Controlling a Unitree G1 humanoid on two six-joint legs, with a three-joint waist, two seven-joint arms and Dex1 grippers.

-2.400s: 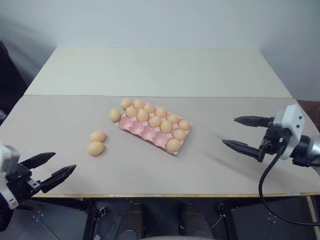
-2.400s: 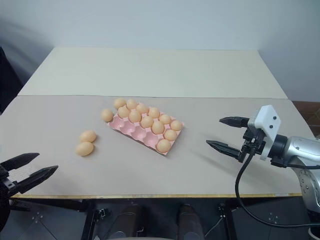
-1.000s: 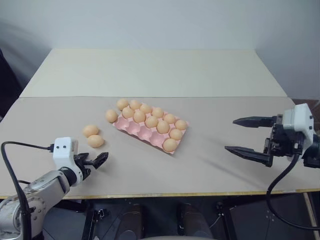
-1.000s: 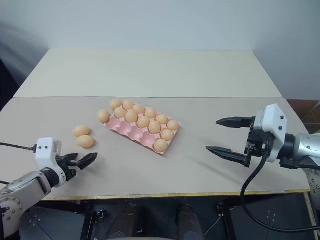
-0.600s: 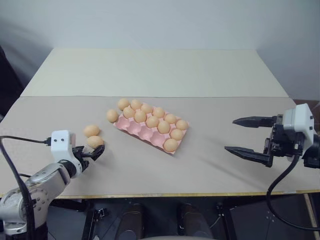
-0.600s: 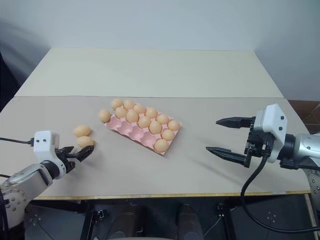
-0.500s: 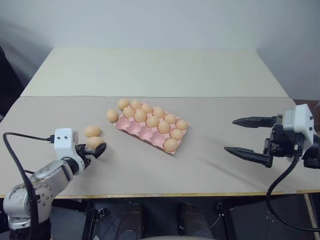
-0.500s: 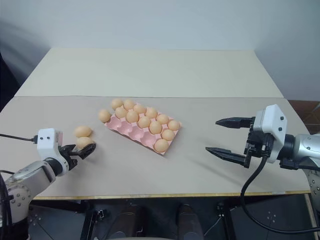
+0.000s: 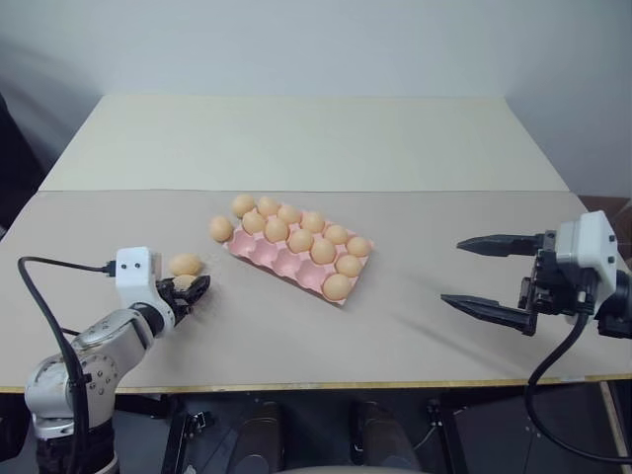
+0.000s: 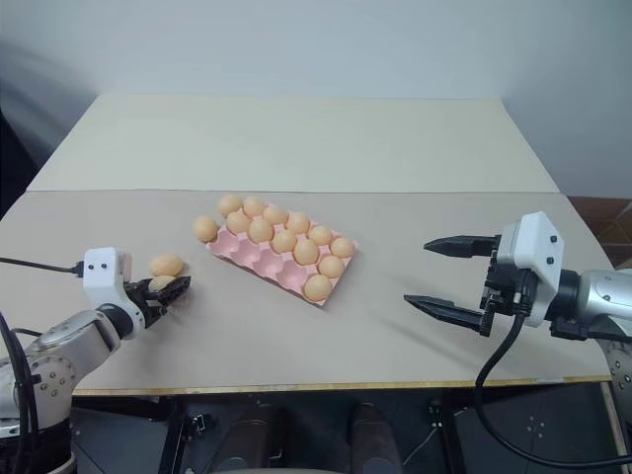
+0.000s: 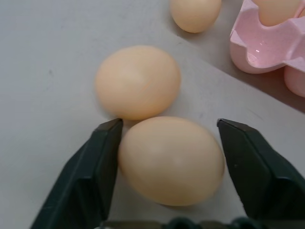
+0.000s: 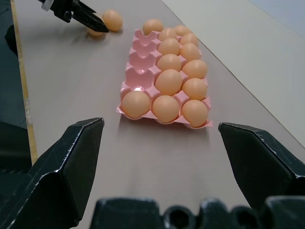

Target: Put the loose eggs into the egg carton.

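Head view, table (image 9: 415, 148): I see one wide pale surface, a lighter panel at the far end and a greyer one nearer me, carrying everything else.
Egg carton (image 9: 279, 261): pink cupped tray lying at a slant near the table's middle; I count eggs in the two farther rows and one at the near right corner, while the other near cups look bare.
Right gripper (image 9: 499, 277): I have it hanging above the table's right side, well apart from the carton, its two black fingers spread wide with nothing between them.
Left gripper (image 9: 191, 292): down at the table on the left of the carton, its fingers on either side of one loose egg; from the wrist camera I see one finger at the shell and a thin gap at the other, so I cannot tell whether it grips.
Egg between the fingers (image 11: 170, 160): resting on the table, touching its neighbour.
Second loose egg (image 9: 185, 264): just beyond the first, with the carton off to the right of both.
Third loose egg (image 9: 220, 229): on the table, just beside the carton's far left corner.
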